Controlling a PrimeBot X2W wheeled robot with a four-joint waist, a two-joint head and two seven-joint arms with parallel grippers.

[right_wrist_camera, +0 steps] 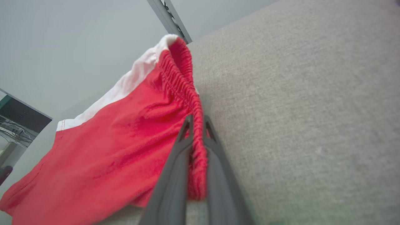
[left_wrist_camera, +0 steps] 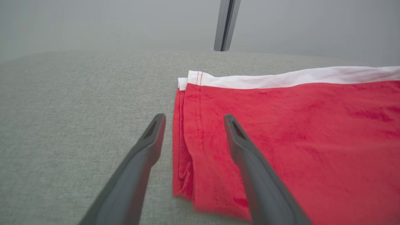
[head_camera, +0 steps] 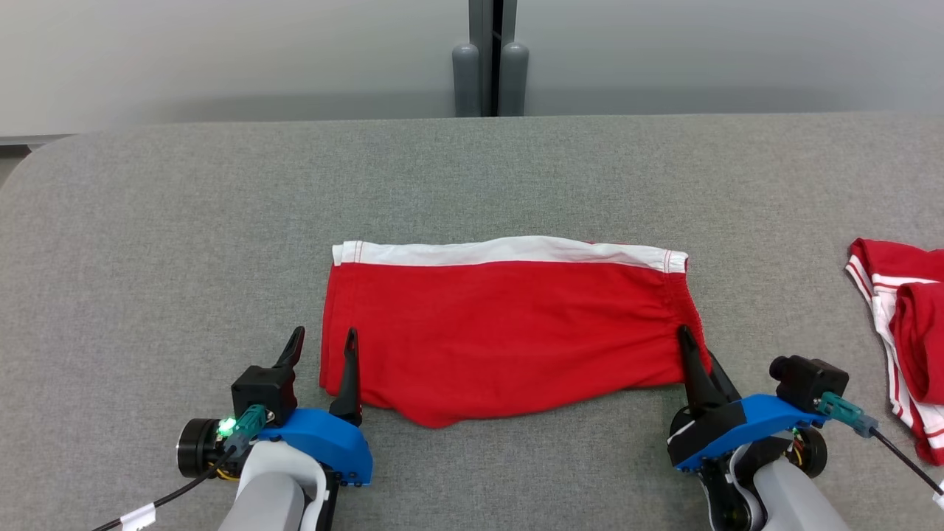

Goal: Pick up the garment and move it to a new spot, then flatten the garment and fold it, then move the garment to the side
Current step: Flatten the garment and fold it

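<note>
The garment (head_camera: 509,332), red with a white band running along its far edge, is lying spread flat in the middle of the grey bench (head_camera: 184,221), its long side running left to right.

At its right near corner the right claw (head_camera: 689,343) is pinching the gathered, elastic-looking edge. In the right wrist view the two dark fingers are pressing together on that ruffled red edge of the garment (right_wrist_camera: 103,156), with the claw (right_wrist_camera: 197,118) closing just at the border between cloth and bare bench.

At the left near corner the left claw (head_camera: 325,335) is standing spread wide, straddling the garment's side edge. In the left wrist view one finger of the claw (left_wrist_camera: 193,118) is reaching over the red cloth (left_wrist_camera: 297,131) and the other over bare bench (whether either is touching down, I cannot tell).

Well apart, at the bench's right edge, a second red-and-white garment (head_camera: 903,332) is lying folded. Behind the bench a grey post (head_camera: 490,59) is rising against the pale wall.
</note>
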